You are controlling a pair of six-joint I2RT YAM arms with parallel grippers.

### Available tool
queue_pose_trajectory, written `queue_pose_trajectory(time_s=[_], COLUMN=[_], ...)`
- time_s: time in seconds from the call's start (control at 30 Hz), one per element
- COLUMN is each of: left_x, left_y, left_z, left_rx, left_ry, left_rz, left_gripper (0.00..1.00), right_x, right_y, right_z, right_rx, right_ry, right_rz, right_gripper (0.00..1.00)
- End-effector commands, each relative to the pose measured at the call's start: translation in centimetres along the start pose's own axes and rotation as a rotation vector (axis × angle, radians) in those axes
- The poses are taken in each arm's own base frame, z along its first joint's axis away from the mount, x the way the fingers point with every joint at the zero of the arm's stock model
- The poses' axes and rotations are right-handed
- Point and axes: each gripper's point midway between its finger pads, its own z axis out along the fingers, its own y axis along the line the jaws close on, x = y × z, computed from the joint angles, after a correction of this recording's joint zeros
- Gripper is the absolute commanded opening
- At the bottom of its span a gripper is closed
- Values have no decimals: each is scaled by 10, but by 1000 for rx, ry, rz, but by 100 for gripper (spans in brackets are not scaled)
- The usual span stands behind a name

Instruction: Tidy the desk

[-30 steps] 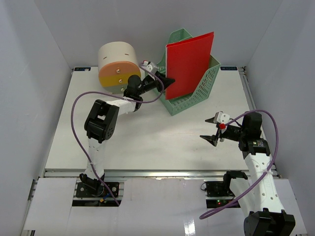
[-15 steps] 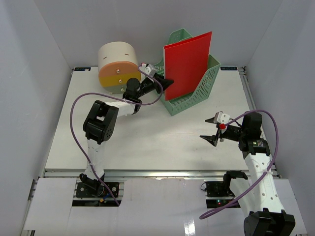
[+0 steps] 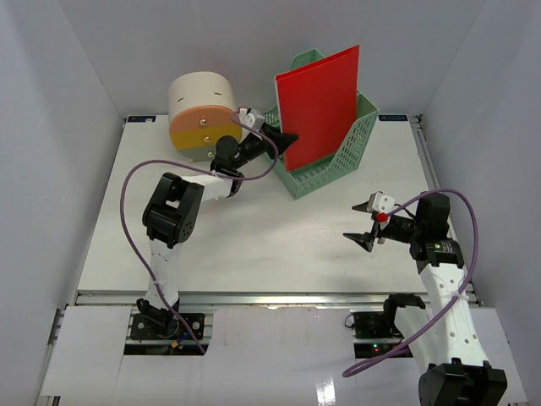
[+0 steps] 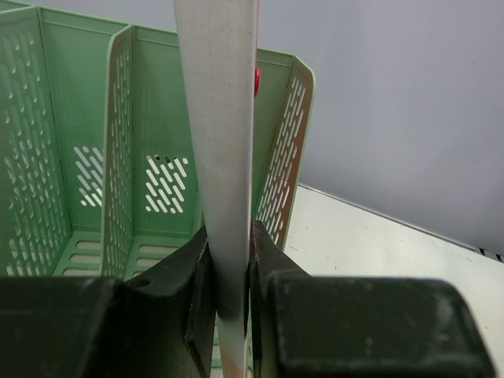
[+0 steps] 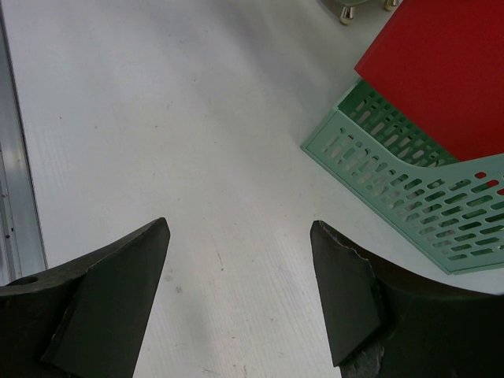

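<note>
The white desk [image 3: 254,241] carries a green mesh file rack [image 3: 338,162] and a beige round drawer box [image 3: 201,108].

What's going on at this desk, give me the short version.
The left end effector is shut on the red folder, holding it upright at the green file rack; whether it sits in a slot is unclear. The right end effector is open, holding nothing, above the desk.
</note>
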Motion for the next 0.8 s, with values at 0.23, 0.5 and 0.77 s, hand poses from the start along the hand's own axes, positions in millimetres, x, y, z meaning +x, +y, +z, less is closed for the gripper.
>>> queue_pose_trajectory(time_s=[0.23, 0.5, 0.77], left_x=[-42, -27, 3], left_y=[-21, -17, -16], left_z=[20, 25, 23], left_rx=[-55, -113, -148], left_ry=[-118, -103, -34], left_rz=[100, 103, 107], left_gripper=[0, 0, 0], right_x=[0, -1, -2], right_y=[1, 1, 2], right_z=[2, 2, 2], right_rx=[-15, -17, -17], right_ry=[-23, -25, -27], right_rz=[-19, -19, -21], right_gripper=[79, 79, 79])
